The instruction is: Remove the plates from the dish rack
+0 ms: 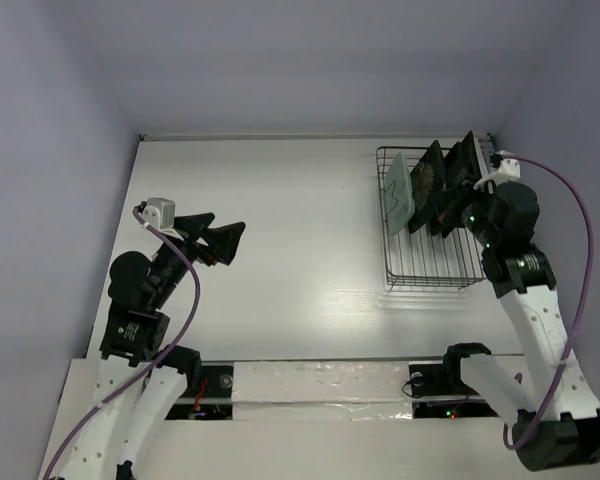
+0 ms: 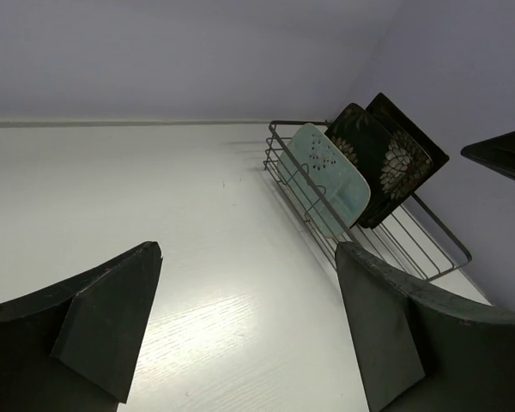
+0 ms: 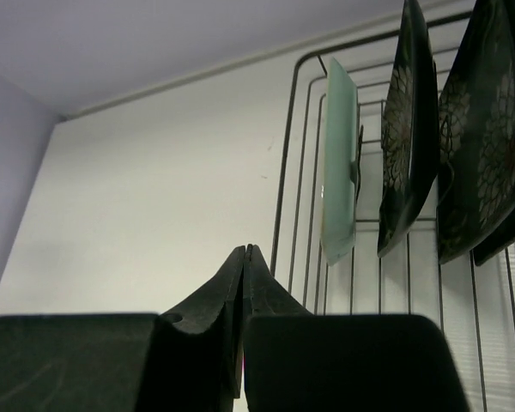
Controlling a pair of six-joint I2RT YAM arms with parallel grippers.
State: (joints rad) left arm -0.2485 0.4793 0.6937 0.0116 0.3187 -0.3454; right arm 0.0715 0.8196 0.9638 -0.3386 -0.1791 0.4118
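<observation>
The dish rack [image 1: 425, 262] stands at the back right of the table. Four plates stand upright in it: a mint-green plate [image 1: 398, 190], a black floral plate [image 1: 427, 178] and two more dark plates [image 1: 462, 165]. My right gripper [image 1: 450, 213] hovers over the rack just in front of the plates, shut with nothing in it. In the right wrist view its tip [image 3: 247, 251] points past the rack's wire rim [image 3: 285, 189], below the mint-green plate [image 3: 339, 163]. My left gripper [image 1: 228, 224] is open and empty over the left side of the table, far from the rack [image 2: 429, 232].
White walls close in the table at the back and on both sides. A purple cable [image 1: 570, 250] loops off the right arm. The bare white tabletop [image 1: 300, 220] stretches between the left gripper and the rack.
</observation>
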